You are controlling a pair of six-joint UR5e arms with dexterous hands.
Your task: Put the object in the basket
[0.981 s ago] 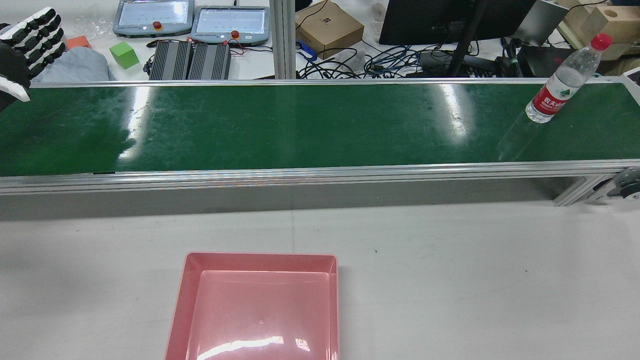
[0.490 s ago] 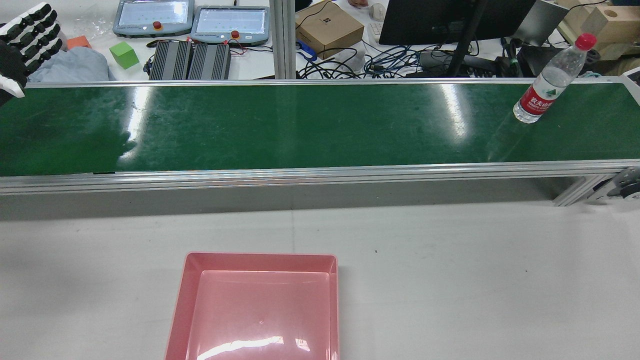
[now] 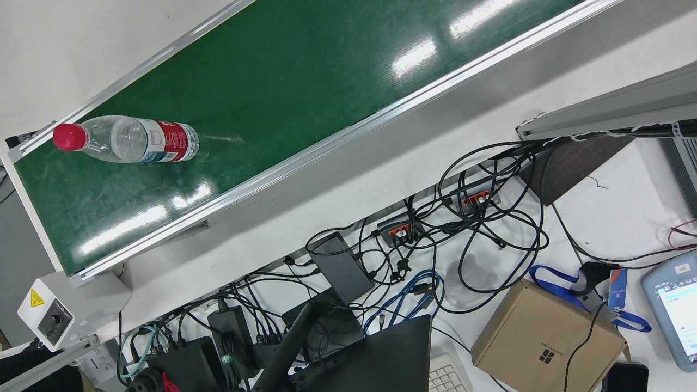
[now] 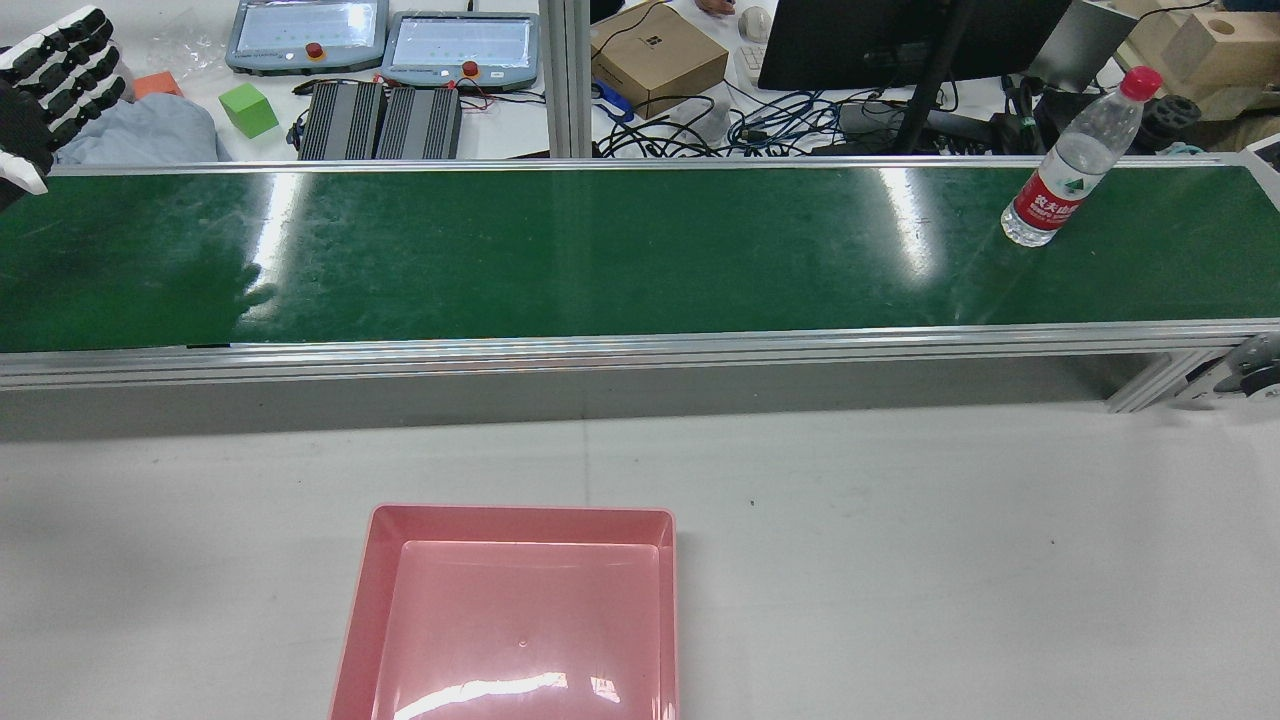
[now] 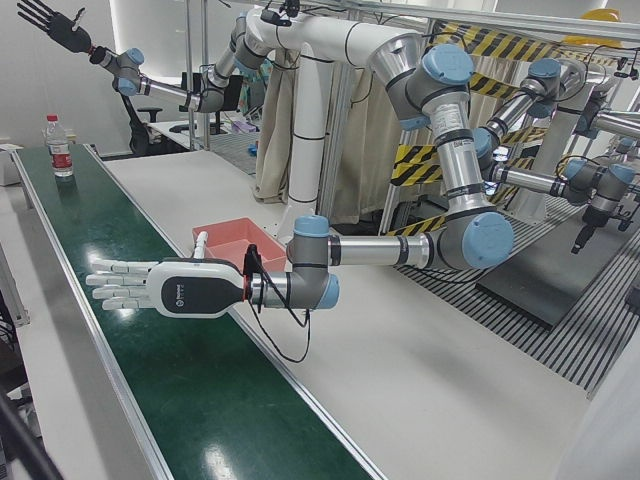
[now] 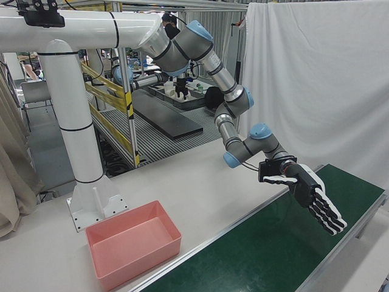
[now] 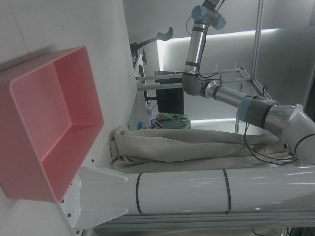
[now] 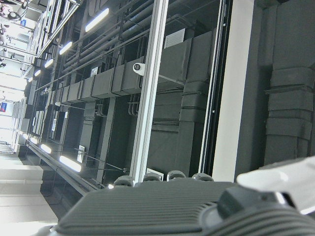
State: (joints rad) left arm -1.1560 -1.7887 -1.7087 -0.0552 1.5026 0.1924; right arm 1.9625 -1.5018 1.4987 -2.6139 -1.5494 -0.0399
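**A:** Where is the left hand (image 5: 150,287), and what is it doing?

**B:** It hangs low over one end of a long green conveyor belt (image 4: 600,250), palm turned sideways. Its fingers are stretched out straight and a little apart, and it holds nothing.

**A:** And the water bottle (image 4: 1070,165)?

**B:** It is well apart from that hand, near the opposite end of the belt. It is a clear plastic bottle with a red cap and a red label, standing upright on the green surface. Nothing touches it.

**A:** Where is the right hand (image 5: 47,17)?

**B:** It is raised high in the air, far above the bottle's end of the belt. Its fingers are splayed wide and it is empty. Its own camera sees only ceiling beams and lights.

**A:** And the basket (image 4: 520,512)?

**B:** It is a shallow pink square tub with nothing inside. It sits on the pale grey bench (image 4: 900,550) on the robot's side of the belt. It lies nearer the left hand than the bottle does, though apart from both. The left hand's camera catches it from the side.
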